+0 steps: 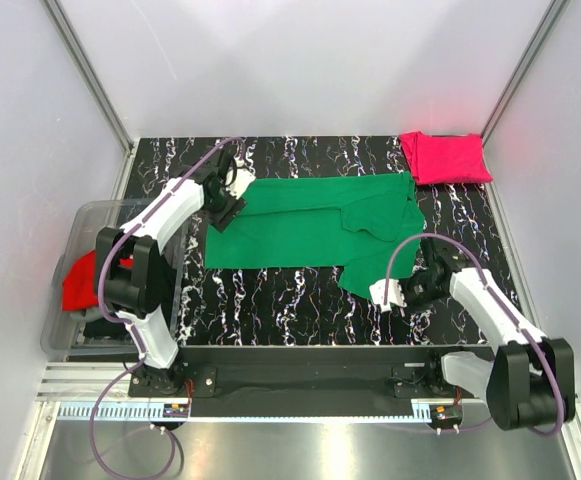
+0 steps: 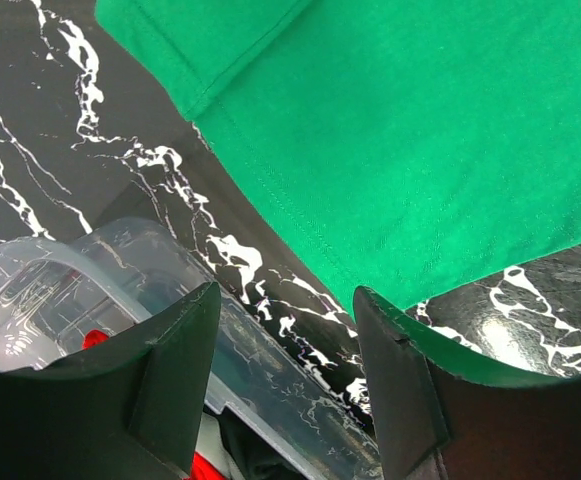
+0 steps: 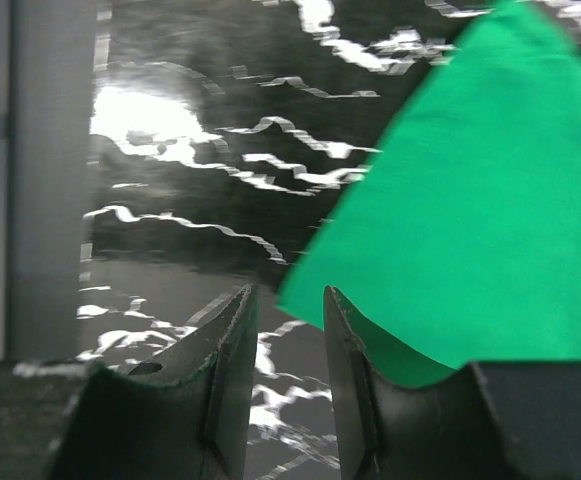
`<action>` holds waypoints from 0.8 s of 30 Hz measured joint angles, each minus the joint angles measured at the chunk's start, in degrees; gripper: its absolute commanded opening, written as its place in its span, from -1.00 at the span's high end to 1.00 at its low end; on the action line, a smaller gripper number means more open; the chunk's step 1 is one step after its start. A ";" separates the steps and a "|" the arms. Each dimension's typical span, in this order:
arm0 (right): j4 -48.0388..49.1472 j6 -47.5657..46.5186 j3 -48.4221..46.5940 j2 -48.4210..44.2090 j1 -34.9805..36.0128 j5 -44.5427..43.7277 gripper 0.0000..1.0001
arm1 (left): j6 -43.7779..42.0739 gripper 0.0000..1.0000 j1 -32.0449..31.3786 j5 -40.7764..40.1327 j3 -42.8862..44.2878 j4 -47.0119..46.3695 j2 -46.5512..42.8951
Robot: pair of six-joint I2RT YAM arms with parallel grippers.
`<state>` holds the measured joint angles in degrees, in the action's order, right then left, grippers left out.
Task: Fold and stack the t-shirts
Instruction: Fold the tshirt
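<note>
A bright green t-shirt (image 1: 305,225) lies spread flat across the middle of the black marbled table, with a flap hanging toward its front right corner (image 1: 365,275). My left gripper (image 1: 230,212) hovers at the shirt's left edge, open and empty (image 2: 285,340); green cloth (image 2: 420,150) lies just beyond its fingertips. My right gripper (image 1: 378,292) sits by the front right flap, its jaws narrowly open with nothing between them (image 3: 290,330). The green corner (image 3: 470,220) lies just past its right finger. A folded magenta-pink t-shirt (image 1: 445,157) rests at the back right corner.
A clear plastic bin (image 1: 70,335) stands off the table's left edge, holding a red shirt (image 1: 78,282) and dark cloth (image 1: 98,325). Its rim (image 2: 120,250) shows under my left fingers. White walls and metal posts enclose the back and sides.
</note>
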<state>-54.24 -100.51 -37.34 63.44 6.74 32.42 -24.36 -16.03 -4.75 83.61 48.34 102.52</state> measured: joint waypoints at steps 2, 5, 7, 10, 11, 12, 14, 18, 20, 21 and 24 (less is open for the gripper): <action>-1.31 -0.81 -0.13 2.38 0.13 -0.48 0.20 | 0.00 -0.22 0.31 -0.07 0.00 -0.04 0.00; -1.68 -1.77 -0.66 6.36 0.39 -1.84 0.19 | 0.00 -0.22 0.66 -0.24 0.00 -0.07 0.00; -1.31 -2.25 -0.96 8.59 0.46 -2.82 0.19 | -0.02 -0.22 0.70 -0.31 0.00 -0.07 0.00; -0.76 -2.78 -1.18 10.62 0.46 -4.04 0.18 | -0.02 -0.22 0.83 -0.44 0.00 -0.09 0.00; -0.63 -2.86 -1.29 11.02 0.46 -4.50 0.18 | -0.02 -0.22 0.83 -0.46 0.00 -0.09 0.00; -0.37 -2.99 -1.36 11.34 0.48 -4.74 0.18 | -0.04 -0.22 0.83 -0.46 0.00 -0.09 0.00; 0.50 -3.17 -1.40 11.85 0.55 -5.40 0.17 | -0.07 -0.22 0.83 -0.46 0.00 -0.13 0.00; 2.03 -3.32 -1.38 12.39 0.63 -6.45 0.21 | -0.09 -0.22 0.98 -0.46 0.00 -0.20 0.15; 2.71 -3.41 -1.31 12.46 0.70 -6.73 0.30 | -0.11 -0.22 1.07 -0.46 0.02 -0.24 0.48; 3.04 -3.45 -1.22 12.61 0.79 -6.99 0.36 | -0.17 -0.22 1.16 -0.48 0.02 -0.24 0.70; 3.82 -3.39 -1.09 13.49 1.03 -7.78 0.57 | -0.31 -0.22 1.33 -0.46 0.02 -0.26 1.05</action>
<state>-50.41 -103.90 -38.44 76.93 7.77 24.64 -24.67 -14.70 -5.21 83.64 48.07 103.57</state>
